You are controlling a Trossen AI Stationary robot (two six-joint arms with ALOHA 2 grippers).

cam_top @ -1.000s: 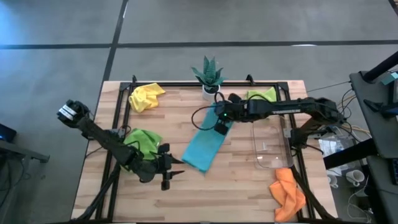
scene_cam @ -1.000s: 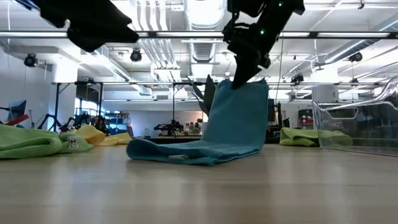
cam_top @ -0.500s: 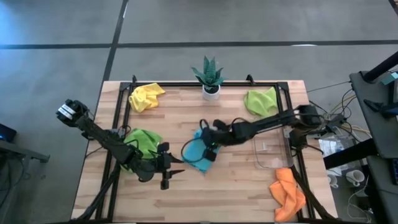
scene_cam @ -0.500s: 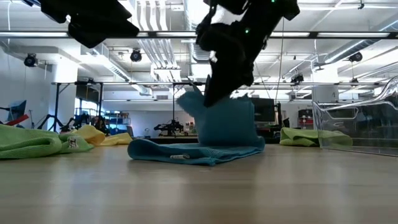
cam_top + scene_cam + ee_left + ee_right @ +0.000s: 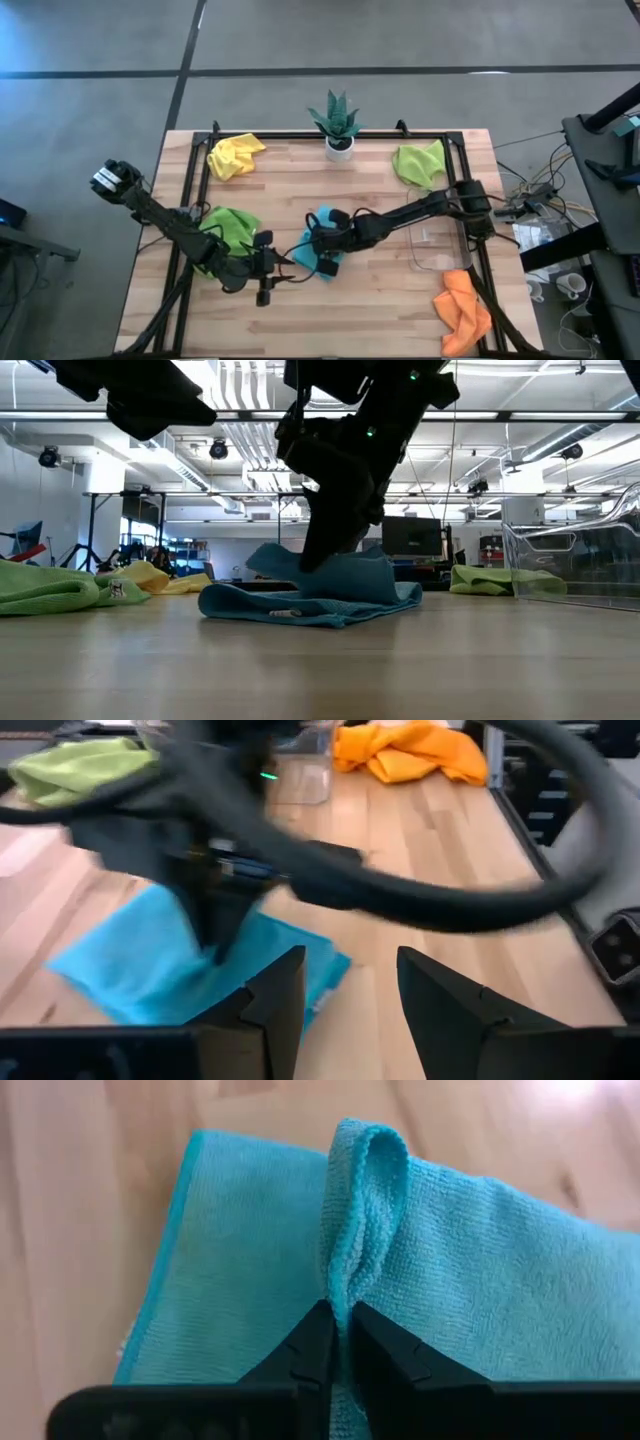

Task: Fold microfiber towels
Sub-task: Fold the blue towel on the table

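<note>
Right gripper sits low at the table's centre, fingers nearly together, pinching a raised ridge of the light blue microfiber towel. That soft square cloth lies folded over itself on the wooden table, its upper layer rumpled in the low view. Left gripper hovers at eight o'clock from the blue towel, just beside it, fingers partly apart and holding nothing. One crumpled lime green towel lies at nine o'clock, under the left arm. A second lime green towel lies at two o'clock. The yellow towel lies at eleven o'clock, the orange towel at four o'clock. A clear plastic tray stands at three o'clock.
</note>
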